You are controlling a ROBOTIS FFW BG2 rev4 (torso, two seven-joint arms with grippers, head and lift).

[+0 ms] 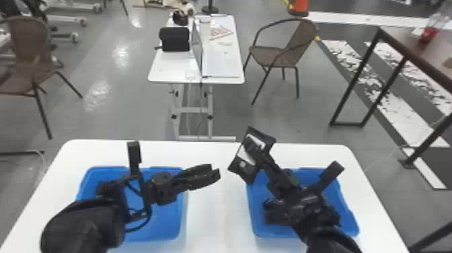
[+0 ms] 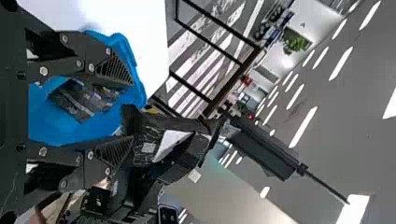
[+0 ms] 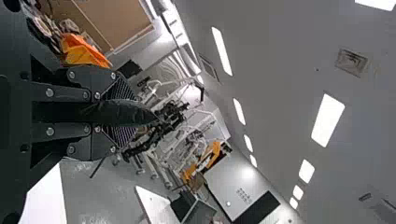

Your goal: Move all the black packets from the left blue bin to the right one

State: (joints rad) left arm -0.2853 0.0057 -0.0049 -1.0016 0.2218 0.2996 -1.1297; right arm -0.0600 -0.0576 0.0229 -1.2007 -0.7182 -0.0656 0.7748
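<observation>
My left gripper [image 1: 215, 172]: fingers spread, a gap between them, tips above the strip of table [image 1: 215, 215] between the bins, past the inner wall of the left blue bin [image 1: 173, 232].
My right gripper [image 1: 253, 146]: fingers pinching one black packet [image 1: 243, 170], pale label on its face.
Room about the tips: white tabletop runs from bin to bin; both far rims sit in from the table's far edge. The held packet, in the head view, overlaps the far inner corner of the right blue bin [image 1: 351, 223].
Count: bins, two; packets held, one; dark packets [image 2: 77, 105] within the right blue bin, number not tellable, partly behind my arm.
Lie of the held packet: between both right fingers, tilted, running on past their tips; close to the left ones.
Farther out: chairs [image 1: 284, 55], two; white desk [image 1: 218, 67], one.
</observation>
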